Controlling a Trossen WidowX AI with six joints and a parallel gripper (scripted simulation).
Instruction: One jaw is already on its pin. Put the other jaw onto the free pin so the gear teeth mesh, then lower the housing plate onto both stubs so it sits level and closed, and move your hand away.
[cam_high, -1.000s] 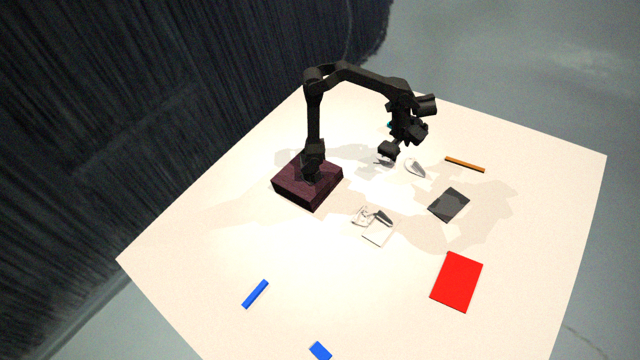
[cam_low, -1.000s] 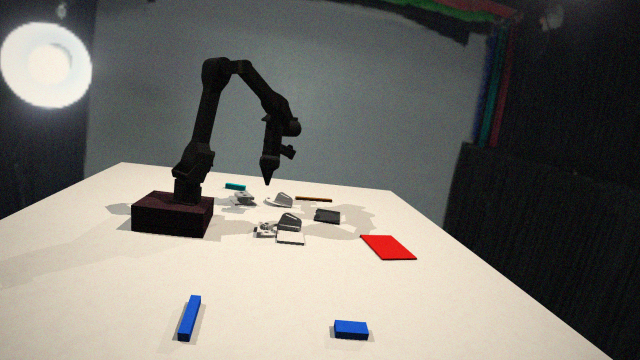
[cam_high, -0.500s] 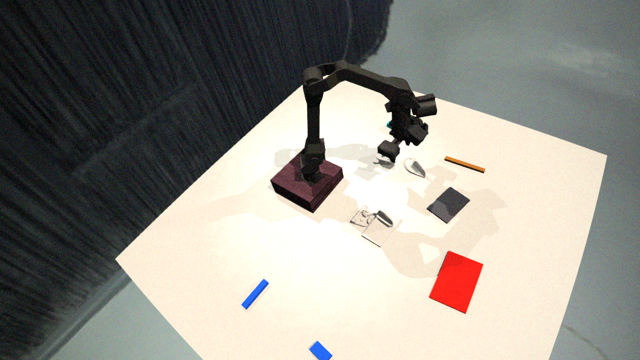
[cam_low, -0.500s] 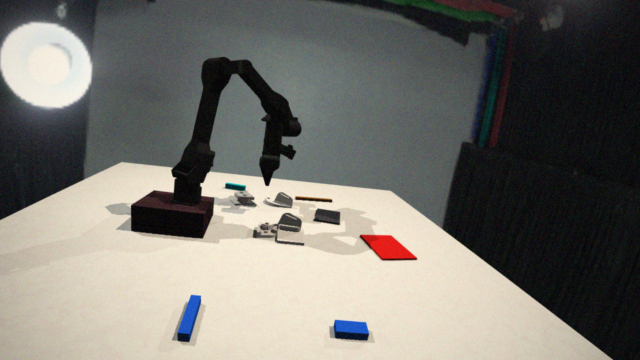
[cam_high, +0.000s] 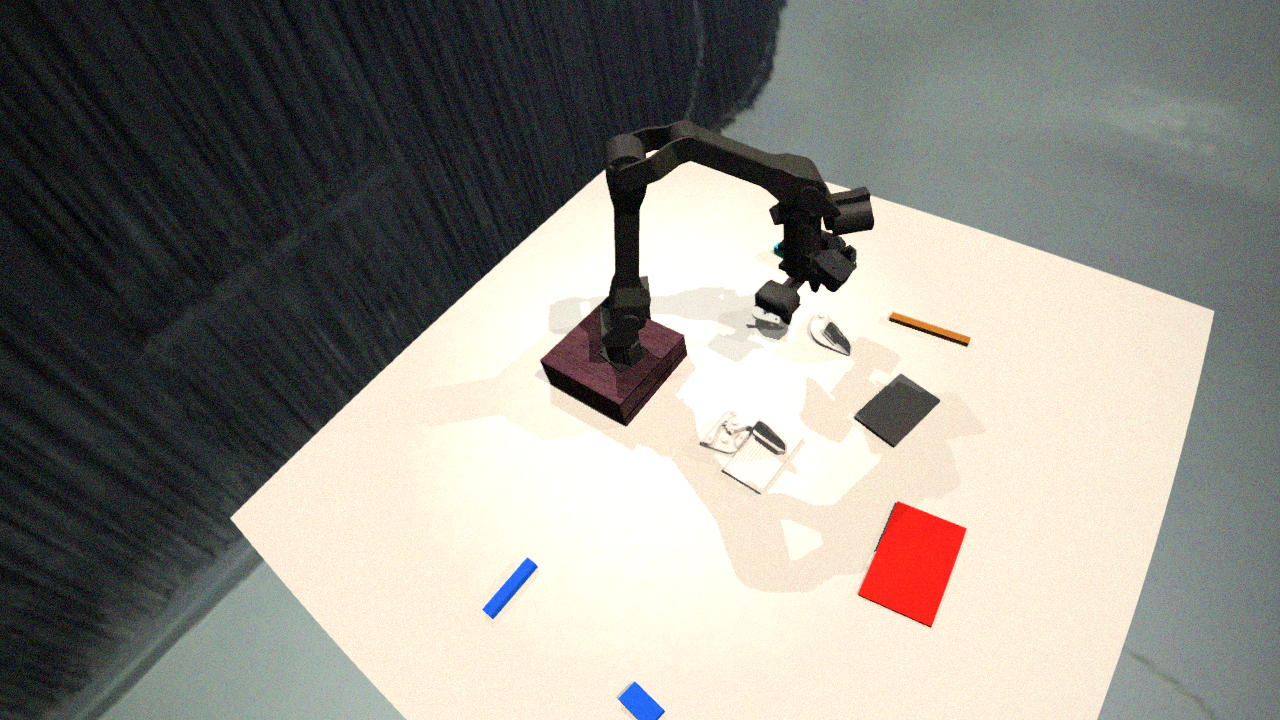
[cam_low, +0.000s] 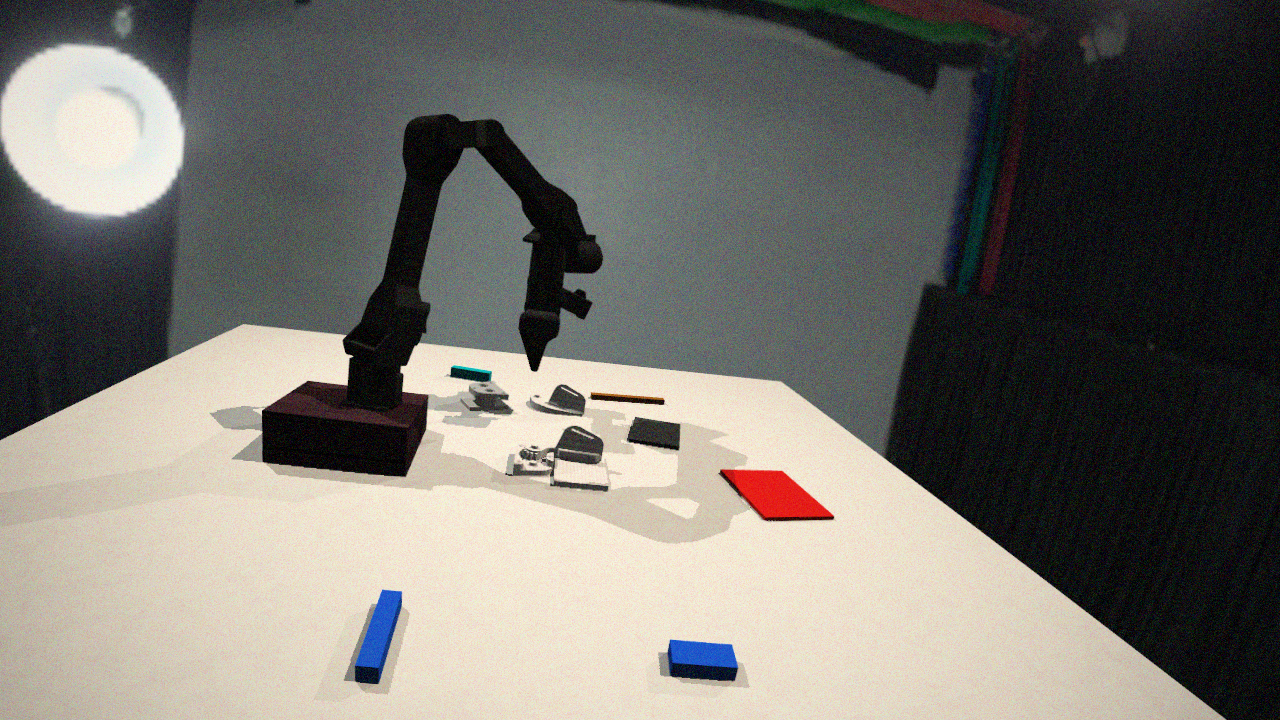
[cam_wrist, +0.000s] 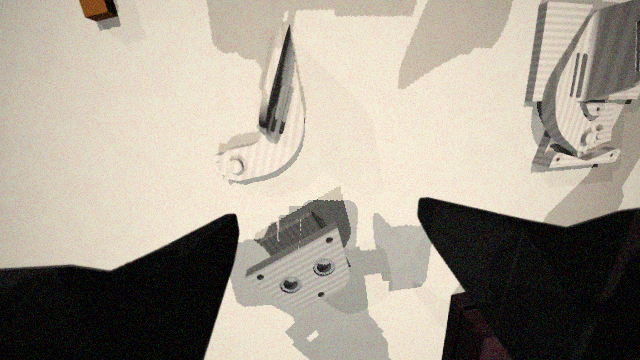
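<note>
My gripper (cam_low: 534, 367) (cam_wrist: 330, 215) is open and empty, high above the housing plate. The grey housing plate (cam_low: 487, 388) (cam_wrist: 306, 276), with two round holes, has a darker part under it and looks tilted in the wrist view. The loose jaw (cam_high: 834, 335) (cam_low: 569, 399) (cam_wrist: 292, 145) lies on the table beside it, its round gear end toward the plate. The other jaw (cam_high: 768, 437) (cam_low: 579, 443) (cam_wrist: 562, 110) is at the base (cam_high: 716, 441) (cam_low: 514, 466) (cam_wrist: 542, 162), off to the right in the wrist view. The free pin is too small to tell apart.
A striped pale block (cam_high: 759, 471) (cam_low: 581, 475) (cam_wrist: 555, 60) lies against the base. A dark plate (cam_high: 897, 409) (cam_low: 655, 433), a red plate (cam_high: 913, 564) (cam_low: 776, 494), an orange bar (cam_high: 930, 328) (cam_low: 626, 398), a teal block (cam_low: 470, 373) and two blue blocks (cam_high: 510, 588) (cam_low: 702, 660) lie around.
</note>
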